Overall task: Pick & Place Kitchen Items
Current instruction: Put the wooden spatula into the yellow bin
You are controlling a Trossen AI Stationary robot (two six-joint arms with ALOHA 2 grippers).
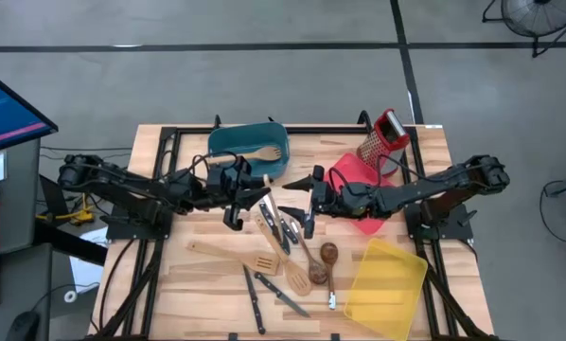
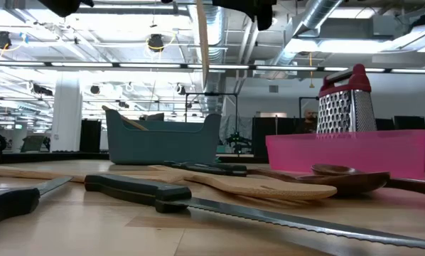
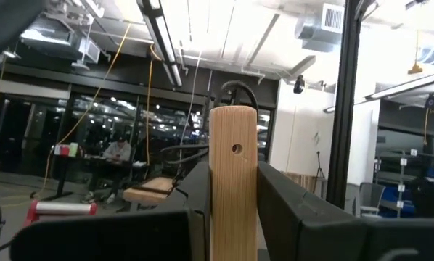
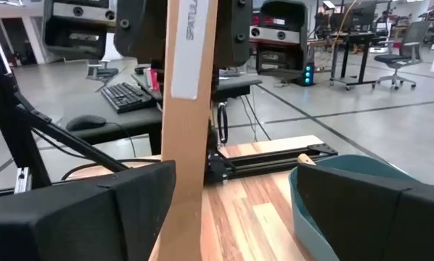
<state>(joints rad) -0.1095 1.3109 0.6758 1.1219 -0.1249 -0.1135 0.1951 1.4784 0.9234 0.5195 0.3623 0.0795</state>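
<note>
High view: left gripper [image 1: 248,201] pinches a wooden spatula [image 3: 233,188] upright above the bench [image 1: 150,142].
Right gripper [image 1: 307,204]: spread, at 3 o'clock of it.
Advice: keep it vertical toward the teal bin [image 1: 250,142] at 12 o'clock.

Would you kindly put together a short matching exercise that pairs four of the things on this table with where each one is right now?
Things:
1. box grater
2. hole-tipped spatula
3. brown spoon
4. pale wooden utensil

Places:
a. lying inside the teal bin
b. lying flat on the table
c. gripped upright in the left claw
d. standing at the red bin

Pairs: 1-d, 2-c, 3-b, 4-a
</note>
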